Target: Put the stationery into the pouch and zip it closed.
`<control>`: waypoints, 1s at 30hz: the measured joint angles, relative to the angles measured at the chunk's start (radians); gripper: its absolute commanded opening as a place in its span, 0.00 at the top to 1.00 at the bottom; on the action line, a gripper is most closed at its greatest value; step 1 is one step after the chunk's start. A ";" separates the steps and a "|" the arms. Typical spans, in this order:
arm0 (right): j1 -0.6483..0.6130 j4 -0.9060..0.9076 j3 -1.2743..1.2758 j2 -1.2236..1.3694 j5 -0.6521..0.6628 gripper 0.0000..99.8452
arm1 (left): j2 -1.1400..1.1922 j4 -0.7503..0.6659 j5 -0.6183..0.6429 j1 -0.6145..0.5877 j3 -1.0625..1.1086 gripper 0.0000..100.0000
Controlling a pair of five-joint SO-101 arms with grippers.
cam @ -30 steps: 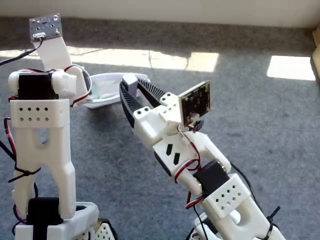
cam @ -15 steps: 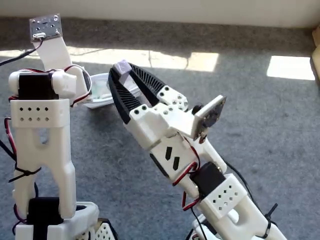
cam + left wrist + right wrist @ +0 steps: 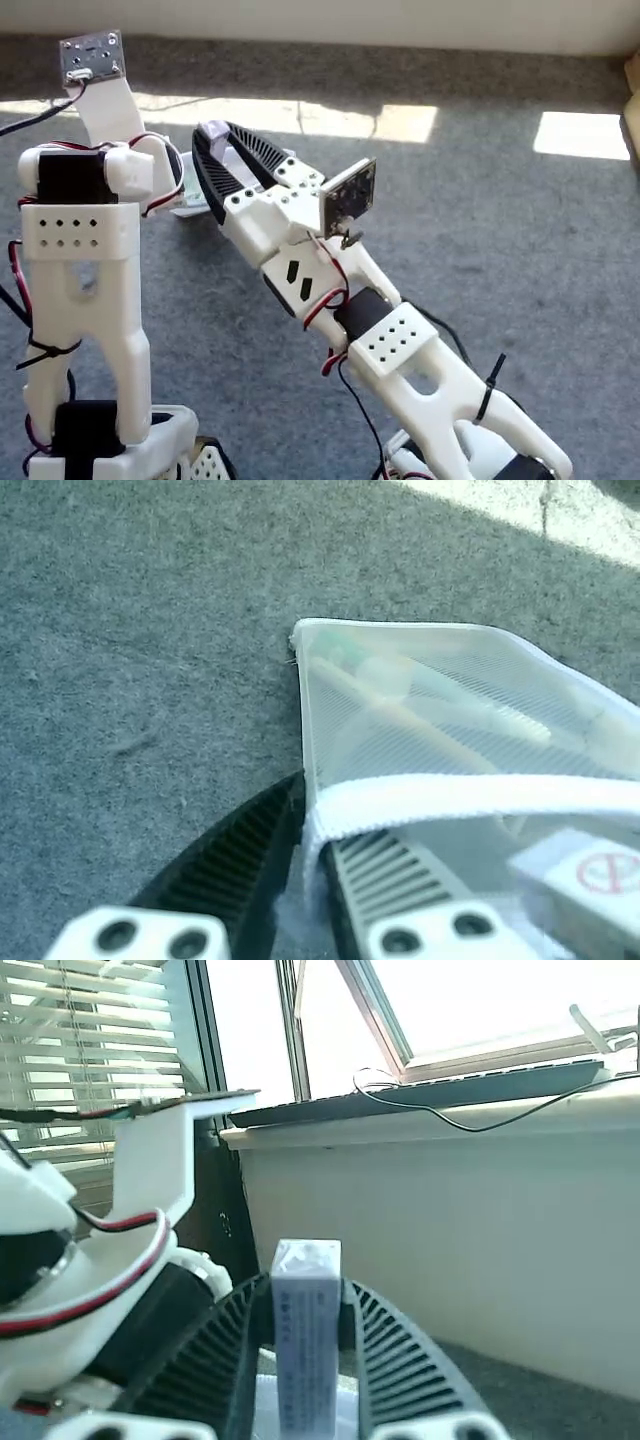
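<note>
A white mesh pouch (image 3: 440, 720) lies on the grey carpet with pens and a small white box (image 3: 590, 880) showing through its mesh. My left gripper (image 3: 310, 850) is shut on the pouch's white rim at one corner. In the high view the pouch (image 3: 192, 198) peeks out between the two arms. My right gripper (image 3: 213, 135) is raised above the pouch, close beside the left arm, and is shut on a small white eraser-like block (image 3: 305, 1350). The block stands upright between the black ribbed fingers (image 3: 385, 1350).
The left arm's white upright body (image 3: 80, 260) stands close by the right gripper. Grey carpet (image 3: 520, 230) spreads to the right with sunlit patches at the back. A wall runs along the far edge.
My right gripper has risen and swung left with the block, from over the pouch's right end to a spot over the pouch nearer the left arm. The left arm has kept still.
</note>
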 measured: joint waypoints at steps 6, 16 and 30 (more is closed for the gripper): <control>-0.023 0.000 0.072 0.002 0.000 0.92 | 0.000 -0.003 0.000 0.000 0.000 0.99; -0.048 0.000 0.092 0.000 -0.002 0.84 | 0.000 -0.003 0.000 0.000 0.000 0.99; -0.003 0.450 0.092 -0.334 -0.002 0.94 | 0.000 -0.003 0.000 0.000 0.000 0.99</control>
